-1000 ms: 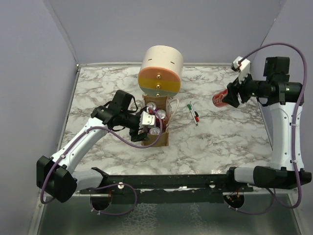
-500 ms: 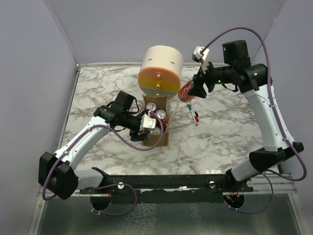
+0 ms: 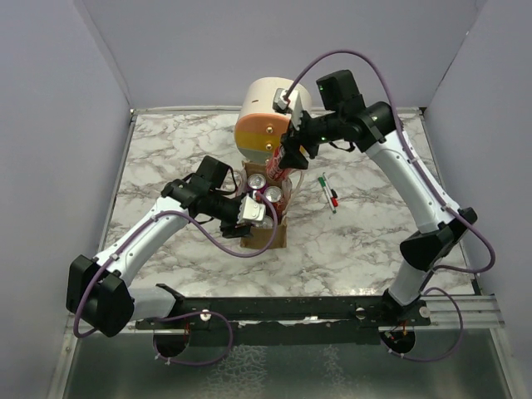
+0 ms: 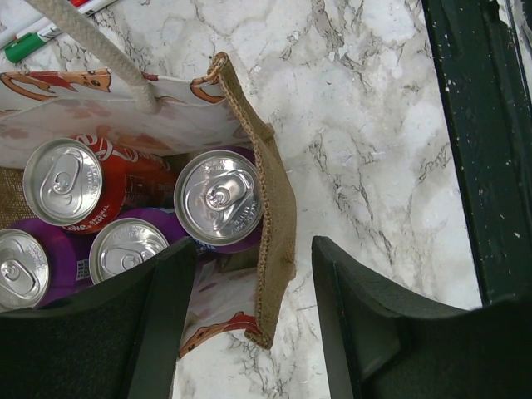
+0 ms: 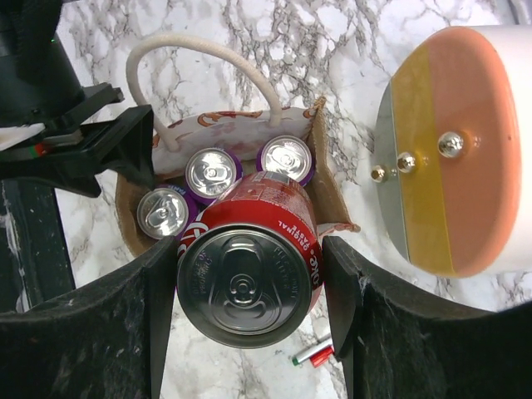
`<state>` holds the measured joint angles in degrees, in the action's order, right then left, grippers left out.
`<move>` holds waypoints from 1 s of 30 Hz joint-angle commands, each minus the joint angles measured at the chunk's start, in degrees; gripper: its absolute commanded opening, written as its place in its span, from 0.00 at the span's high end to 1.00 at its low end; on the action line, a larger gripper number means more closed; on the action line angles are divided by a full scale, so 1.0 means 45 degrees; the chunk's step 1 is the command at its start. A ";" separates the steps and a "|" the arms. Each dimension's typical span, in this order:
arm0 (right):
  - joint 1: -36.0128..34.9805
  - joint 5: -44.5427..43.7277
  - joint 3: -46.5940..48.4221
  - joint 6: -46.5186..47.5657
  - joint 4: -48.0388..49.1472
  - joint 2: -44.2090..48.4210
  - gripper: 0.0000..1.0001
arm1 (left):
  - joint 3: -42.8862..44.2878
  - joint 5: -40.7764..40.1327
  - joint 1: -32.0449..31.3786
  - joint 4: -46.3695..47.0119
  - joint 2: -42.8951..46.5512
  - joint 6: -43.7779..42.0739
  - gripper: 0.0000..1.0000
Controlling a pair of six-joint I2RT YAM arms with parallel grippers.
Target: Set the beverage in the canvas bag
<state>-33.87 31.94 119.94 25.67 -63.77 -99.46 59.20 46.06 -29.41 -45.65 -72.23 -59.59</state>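
Top view: right gripper (image 3: 285, 158) is clamped on the red beverage can (image 3: 276, 169), hanging over the far end of the canvas bag (image 3: 268, 231). The bag stands mid-table, just near of the cream drawer cylinder (image 3: 270, 116). Left gripper (image 3: 249, 212) sits at the bag's left rim. Judged step: carry is done, and lowering the can into the bag is next. Markers (image 3: 329, 193) lie right of the bag, apart from it – no issue.

Left wrist: left gripper (image 4: 252, 258) has its jaws apart and straddles the bag's burlap side wall (image 4: 274, 216), one finger inside and one outside. It looks like bracing, not pinching. Four cans (image 4: 219, 198) are already in and packed close. A cord handle (image 4: 91, 41) runs across the far side.

Right wrist: right gripper (image 5: 249, 258) has the beverage can (image 5: 249, 278) tight between its fingers, top facing the camera. Three can tops (image 5: 212, 174) show below. The spot directly under the held can is hidden, so a free slot cannot be confirmed. The next move calls for a straight descent into a gap – the packed cans, the cord handle (image 5: 199, 46) and the cylinder (image 5: 449, 150) just beside the bag are the likely snags.
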 commanded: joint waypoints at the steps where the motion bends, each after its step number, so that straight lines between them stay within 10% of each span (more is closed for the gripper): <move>1: -0.0369 -0.0217 0.0690 -0.0245 0.1485 -0.0503 0.99 | -0.0186 0.0491 -0.0087 -0.0173 0.0009 -0.0423 0.42; 30: -0.0560 -0.1962 -0.0283 -0.0171 0.2007 -0.2240 0.99 | -0.0565 0.0722 -0.0105 0.0134 0.0269 -0.0312 0.57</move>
<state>-35.94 23.62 119.39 24.67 -58.41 -110.13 57.28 46.68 -29.50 -45.45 -72.20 -60.40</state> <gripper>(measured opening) 0.627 0.434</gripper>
